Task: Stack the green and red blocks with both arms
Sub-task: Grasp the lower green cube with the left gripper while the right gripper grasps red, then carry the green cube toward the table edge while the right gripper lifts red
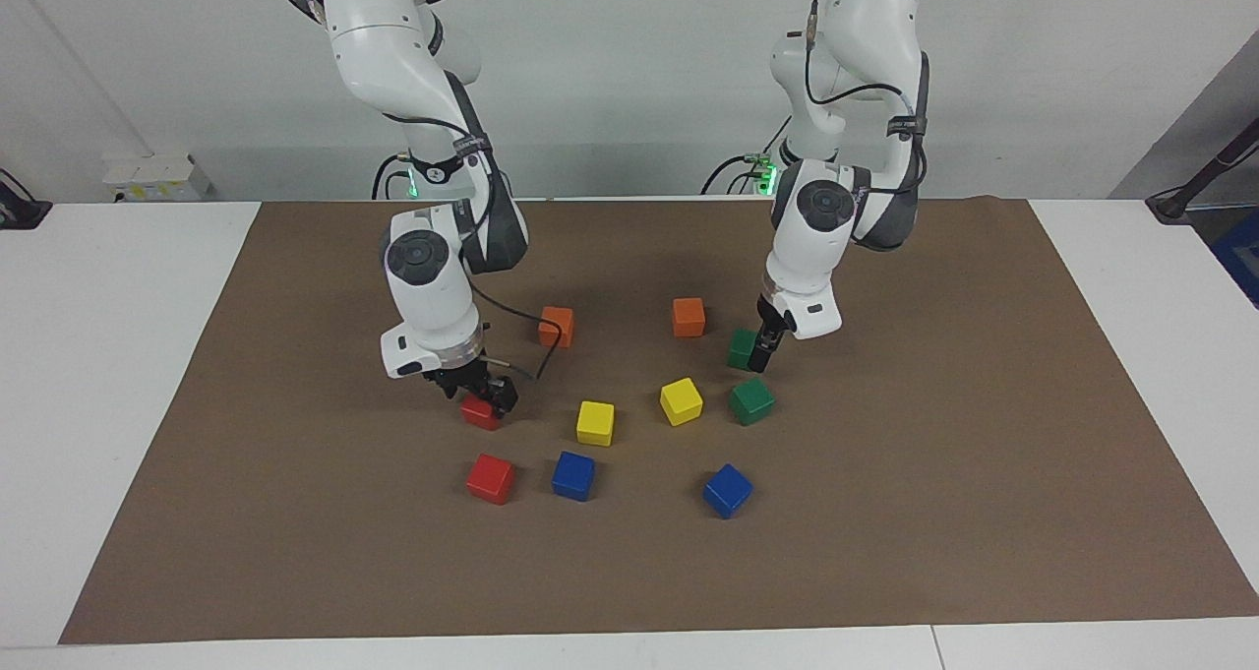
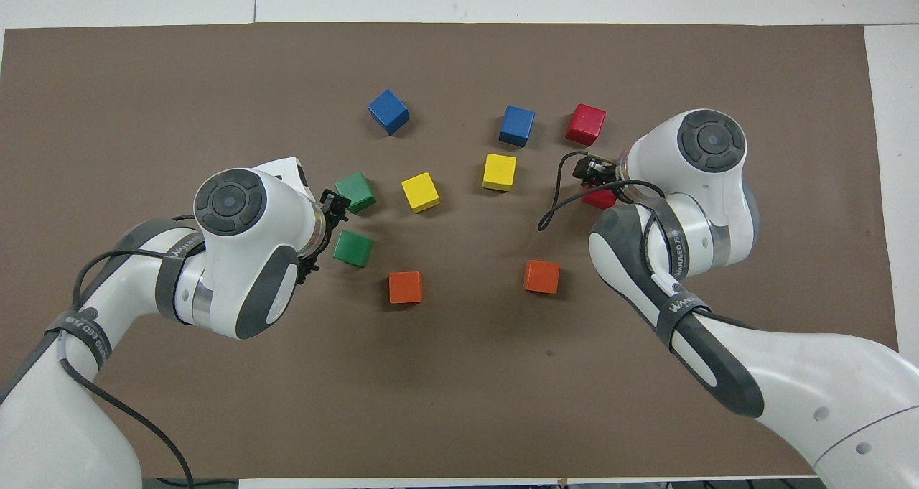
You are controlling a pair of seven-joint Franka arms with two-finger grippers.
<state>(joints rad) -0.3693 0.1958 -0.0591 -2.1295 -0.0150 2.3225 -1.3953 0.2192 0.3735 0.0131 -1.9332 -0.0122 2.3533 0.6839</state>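
Note:
Two dark green blocks lie toward the left arm's end: one nearer the robots, the other farther. My left gripper is low, right against the nearer green block on its side toward the left arm's end. Two red blocks lie toward the right arm's end. My right gripper is down on the nearer red block, its fingers either side of it, and partly hides it from above. The other red block lies free, farther out.
On the brown mat lie two orange cubes nearest the robots, two yellow cubes in the middle, and two blue cubes farthest out. A black cable loops from the right wrist over the mat.

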